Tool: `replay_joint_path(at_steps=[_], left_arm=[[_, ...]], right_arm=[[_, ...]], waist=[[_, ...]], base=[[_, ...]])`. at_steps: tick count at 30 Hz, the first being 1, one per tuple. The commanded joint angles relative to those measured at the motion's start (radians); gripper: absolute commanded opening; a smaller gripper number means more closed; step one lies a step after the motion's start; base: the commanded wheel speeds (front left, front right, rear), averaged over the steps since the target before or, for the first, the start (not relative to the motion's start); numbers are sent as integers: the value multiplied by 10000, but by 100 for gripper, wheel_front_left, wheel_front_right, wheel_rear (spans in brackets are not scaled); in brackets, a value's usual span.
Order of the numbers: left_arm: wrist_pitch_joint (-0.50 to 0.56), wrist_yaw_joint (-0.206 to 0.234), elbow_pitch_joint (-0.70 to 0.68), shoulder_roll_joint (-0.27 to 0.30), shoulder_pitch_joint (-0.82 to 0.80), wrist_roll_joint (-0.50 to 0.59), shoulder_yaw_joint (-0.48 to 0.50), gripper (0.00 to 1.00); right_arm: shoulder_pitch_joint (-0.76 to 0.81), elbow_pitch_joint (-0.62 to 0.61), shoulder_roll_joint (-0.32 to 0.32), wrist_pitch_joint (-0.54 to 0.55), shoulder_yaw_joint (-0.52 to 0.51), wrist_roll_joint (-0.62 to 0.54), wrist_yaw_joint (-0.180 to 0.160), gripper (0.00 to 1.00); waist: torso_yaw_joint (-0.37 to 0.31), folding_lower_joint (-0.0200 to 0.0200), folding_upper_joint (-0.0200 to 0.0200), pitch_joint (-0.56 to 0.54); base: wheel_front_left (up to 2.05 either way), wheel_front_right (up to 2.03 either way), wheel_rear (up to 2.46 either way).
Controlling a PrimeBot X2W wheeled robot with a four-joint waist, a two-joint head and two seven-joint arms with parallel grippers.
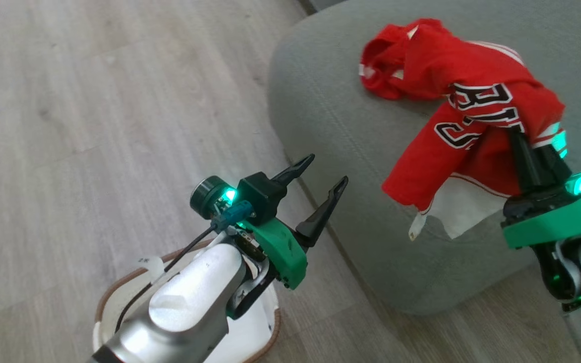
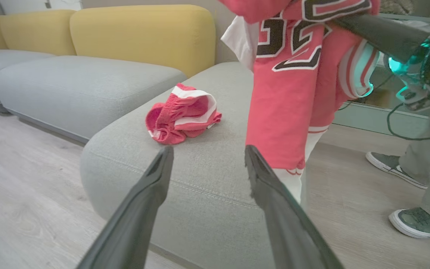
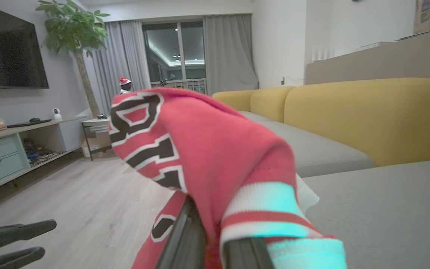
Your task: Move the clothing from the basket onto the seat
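Observation:
A red jersey (image 1: 477, 121) with black lettering hangs from my right gripper (image 1: 520, 138), which is shut on it above the grey-green seat (image 1: 331, 126). In the right wrist view the jersey (image 3: 200, 149) drapes over the dark fingers (image 3: 185, 239). Red shorts (image 2: 181, 114) with white stripes lie bunched on the seat (image 2: 200, 179); in the head view they (image 1: 386, 60) sit beyond the jersey. My left gripper (image 1: 323, 174) is open and holds nothing, poised over the floor beside the seat's corner. The cream basket (image 1: 270, 327) with its brown rim stands on the floor under my left forearm.
Pale wood floor (image 1: 94, 101) spreads to the left. Yellow sofa backrests (image 2: 144, 33) and more grey cushions (image 2: 80, 82) stand behind the seat. A person's shoes (image 2: 416, 222) are on the floor to the right. A TV stand (image 3: 9, 149) and a plant (image 3: 73, 33) are across the room.

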Motion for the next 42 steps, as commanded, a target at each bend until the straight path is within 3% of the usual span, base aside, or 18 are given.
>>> replay_joint_path(at_steps=[1,11,24,33,42], left_arm=[[-87,18,-246,92,-480,66,352,100],[-171,47,-39,44,-727,110,287,100],[-303,51,82,-20,-1113,226,182,100],[-182,128,16,-104,-1628,424,64,100],[272,232,-208,-141,-2576,830,-119,100]], right_arm=[[0,-394,-202,-67,-6,-51,-2,0],[175,-653,-126,-67,-444,-98,-2,0],[-793,-726,-99,-67,-718,281,-2,0],[-2455,423,-587,-67,-1089,972,-2,0],[-4673,2764,-1393,-67,-1306,1530,-2,0]], waist=[[-313,0,0,59],[-1019,0,0,297],[-815,0,0,884],[-211,0,0,1744],[572,0,0,3320]], base=[[0,0,0],[0,0,0],[0,0,0],[0,0,0],[0,0,0]])
